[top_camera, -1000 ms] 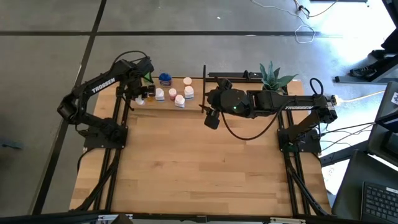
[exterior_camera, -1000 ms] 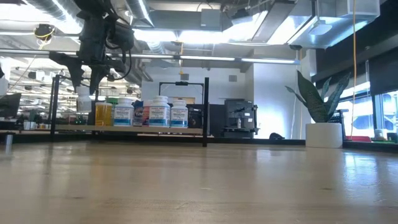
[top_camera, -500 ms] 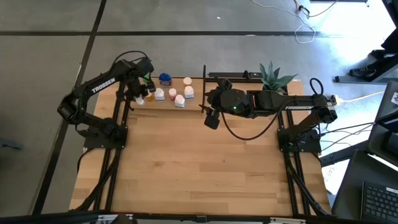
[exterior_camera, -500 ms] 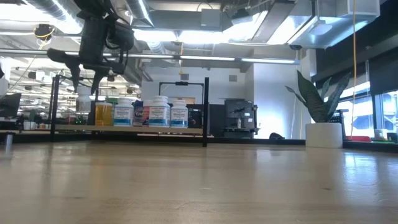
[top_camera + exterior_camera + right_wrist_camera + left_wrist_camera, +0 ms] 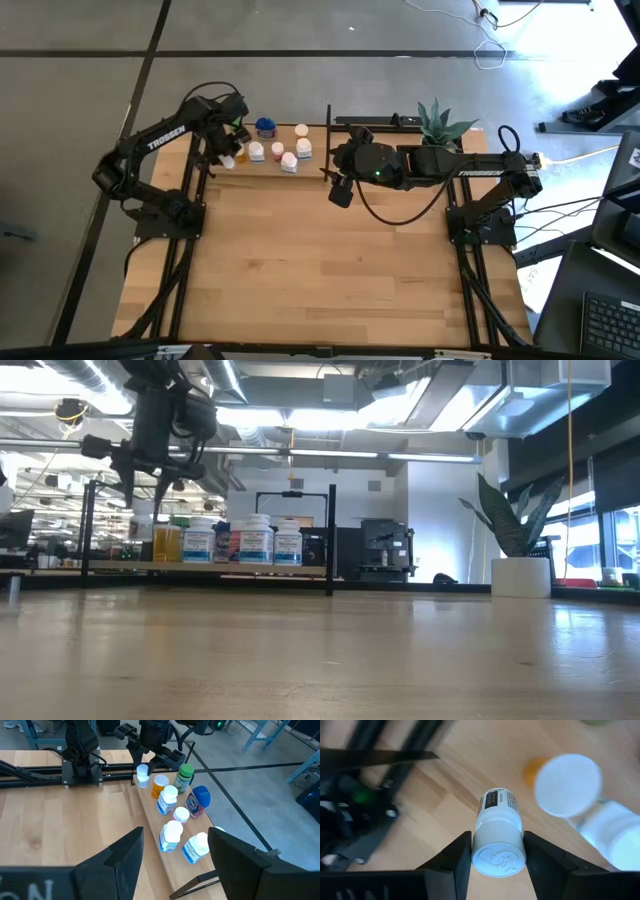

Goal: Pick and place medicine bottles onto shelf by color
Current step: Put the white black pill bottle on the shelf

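Right pincer [image 5: 341, 190]: fingers spread, empty, raised over the desk [image 5: 320, 260] beside the shelf [image 5: 150, 815].
Left pincer [image 5: 497, 851]: clamped on a white-capped bottle [image 5: 498, 840], lifted over the shelf's end, near the orange bottle [image 5: 159, 784].

White-capped bottle [image 5: 498, 837] hangs upright over the shelf's [image 5: 150, 817] end.

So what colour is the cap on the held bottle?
White cap, clearest in the left wrist view.
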You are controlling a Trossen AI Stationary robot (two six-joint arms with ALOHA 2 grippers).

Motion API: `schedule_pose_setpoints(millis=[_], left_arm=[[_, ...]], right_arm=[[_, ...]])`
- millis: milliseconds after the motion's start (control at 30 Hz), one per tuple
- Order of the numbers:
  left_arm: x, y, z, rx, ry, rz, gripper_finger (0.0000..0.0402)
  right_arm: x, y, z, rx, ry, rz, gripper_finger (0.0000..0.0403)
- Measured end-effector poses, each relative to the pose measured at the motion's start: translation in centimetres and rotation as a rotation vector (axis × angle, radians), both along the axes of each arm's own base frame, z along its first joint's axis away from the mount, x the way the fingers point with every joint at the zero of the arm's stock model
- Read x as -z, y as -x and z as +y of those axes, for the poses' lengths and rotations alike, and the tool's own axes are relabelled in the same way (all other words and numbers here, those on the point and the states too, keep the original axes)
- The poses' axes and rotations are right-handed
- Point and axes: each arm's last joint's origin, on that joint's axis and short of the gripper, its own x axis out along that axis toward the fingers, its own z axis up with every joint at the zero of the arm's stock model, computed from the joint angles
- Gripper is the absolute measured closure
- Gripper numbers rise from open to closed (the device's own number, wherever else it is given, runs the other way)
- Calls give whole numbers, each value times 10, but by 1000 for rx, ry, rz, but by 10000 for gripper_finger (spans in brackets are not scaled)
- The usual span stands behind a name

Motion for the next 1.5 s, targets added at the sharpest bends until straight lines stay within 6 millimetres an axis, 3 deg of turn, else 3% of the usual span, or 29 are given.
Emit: schedule_pose_setpoints(millis=[367, 867, 1500], left_arm=[[0, 6, 6, -31, 40, -73, 248], [28, 18, 10, -83, 84, -69, 248], [28, 29, 24, -125, 27, -115, 248]], right_arm=[[0, 0, 0, 0, 0, 0, 180], [0, 0, 0, -5, -3, -1, 180], [0, 0, 0, -5, -3, -1, 180]])
